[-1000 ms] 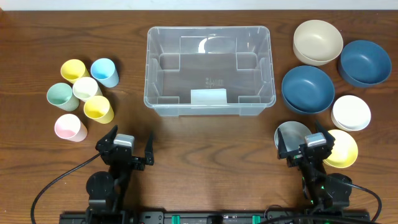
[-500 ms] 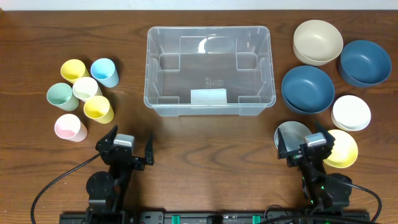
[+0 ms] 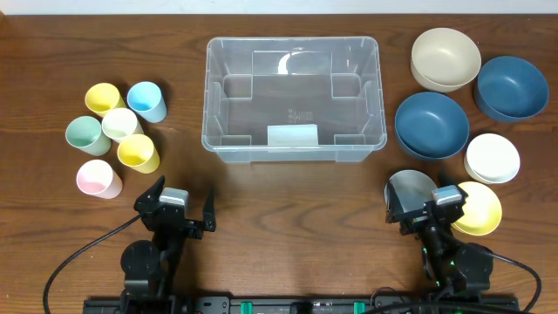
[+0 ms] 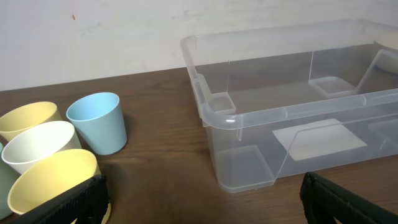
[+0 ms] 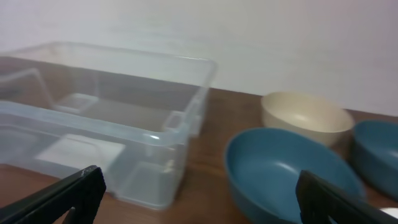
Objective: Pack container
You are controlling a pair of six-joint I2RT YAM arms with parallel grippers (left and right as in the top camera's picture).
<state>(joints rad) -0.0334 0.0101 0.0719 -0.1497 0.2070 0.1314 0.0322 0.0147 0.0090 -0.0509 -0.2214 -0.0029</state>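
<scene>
The clear plastic container (image 3: 293, 41) stands empty at the table's far middle. It also shows in the left wrist view (image 4: 286, 112) and the right wrist view (image 5: 155, 137). My left gripper (image 3: 179, 214) is open and empty near the front edge, in front of the container's left corner; its fingers frame bare table in its wrist view (image 4: 202, 205). My right gripper (image 3: 427, 206) is open and empty at the front right, over a grey bowl (image 3: 406, 187); in the blurred right wrist view (image 5: 199, 199) its fingers stand wide apart.
Several pastel cups stand at the left, among them a blue one (image 3: 146, 101), a pink one (image 3: 97, 178) and a yellow one (image 3: 138, 153). At the right lie a beige bowl (image 3: 445, 58), two dark blue bowls (image 3: 432, 125), a white bowl (image 3: 492, 158) and a yellow bowl (image 3: 484, 209).
My right gripper has shifted slightly to the right. The left arm and all objects have not moved.
</scene>
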